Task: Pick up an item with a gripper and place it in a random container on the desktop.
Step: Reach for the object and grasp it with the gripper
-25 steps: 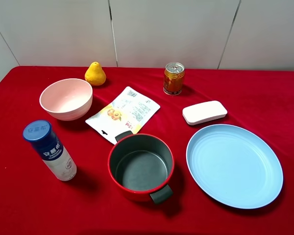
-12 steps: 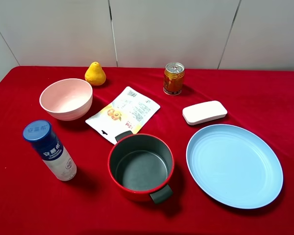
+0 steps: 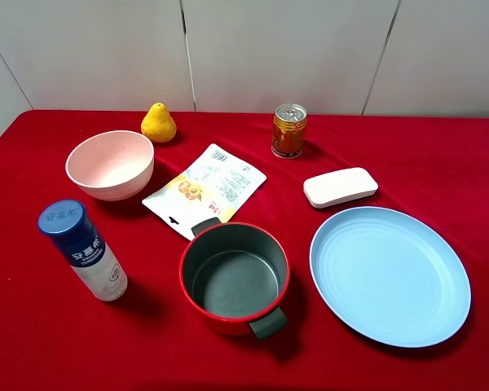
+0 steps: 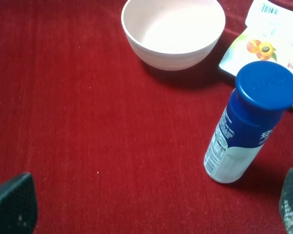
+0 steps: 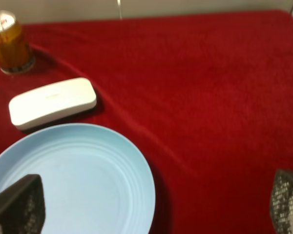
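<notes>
On the right half of the red worktop (image 3: 440,163), the white bar (image 3: 340,186) lies flat just beyond the far rim of the blue plate (image 3: 389,275). A thin strip of cloth seems to part the two. An orange can (image 3: 289,130) stands behind the bar, toward the middle.

Neither of my arms shows in the high view. My right jaws stand wide apart and empty, one dark fingertip (image 5: 19,207) at each side of the wrist picture. From them the bar (image 5: 52,103) lies ahead, past the plate (image 5: 78,180), and off toward the worktop's middle. Its long axis runs across the worktop, the outer end angled slightly back.

My left jaws are spread just as wide, also holding nothing. They face a blue-capped bottle (image 4: 249,122), a pink bowl (image 4: 173,31) and a printed pouch (image 4: 278,29). The bar is nowhere in that view. I judge the right arm the nearer one for the reach.

Smooth, plain and soap-like, the bar has rounded corners and sits very low on the cloth. A grip across its short width, fingertips brought close to the cloth, looks the likeliest approach.
</notes>
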